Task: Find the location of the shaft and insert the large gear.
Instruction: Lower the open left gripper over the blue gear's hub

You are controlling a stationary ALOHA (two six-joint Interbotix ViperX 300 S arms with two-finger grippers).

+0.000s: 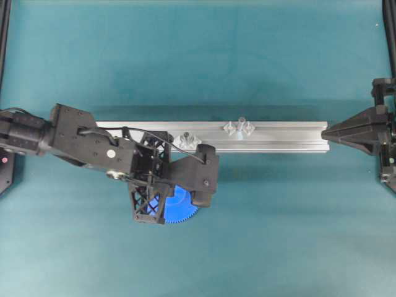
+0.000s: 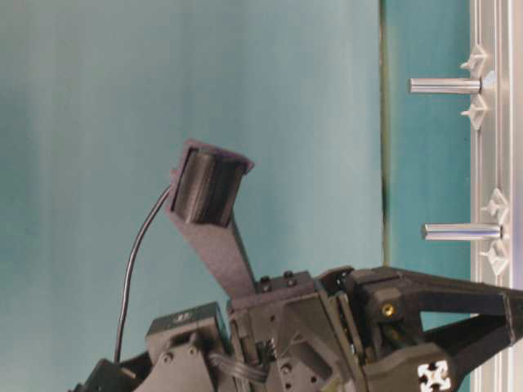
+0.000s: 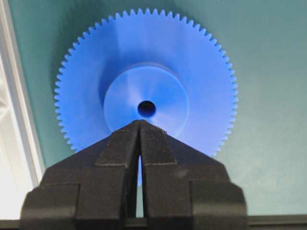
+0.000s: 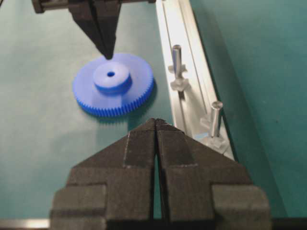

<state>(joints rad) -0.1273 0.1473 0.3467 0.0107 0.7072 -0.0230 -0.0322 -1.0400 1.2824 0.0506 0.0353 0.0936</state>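
The large gear (image 3: 144, 62), a bright blue toothed disc with a raised hub and small centre hole, lies flat on the teal table (image 1: 198, 55), in front of the rail. My left gripper (image 3: 139, 123) is shut with nothing in it. Its tips point down at the hub's edge beside the hole, and the right wrist view shows the left gripper (image 4: 108, 53) at the gear (image 4: 115, 91). The shaft (image 1: 239, 127), a slim silvery pin between clear diamond pieces, stands on the rail, and it shows again as the nearer shaft (image 4: 216, 117). My right gripper (image 4: 157, 120) is shut and empty at the rail's right end.
The aluminium rail (image 1: 284, 139) runs left to right across the table's middle. A second silvery pin stands on it, close to the left arm's wrist. Black frame posts (image 1: 390, 25) stand at the table's side edges.
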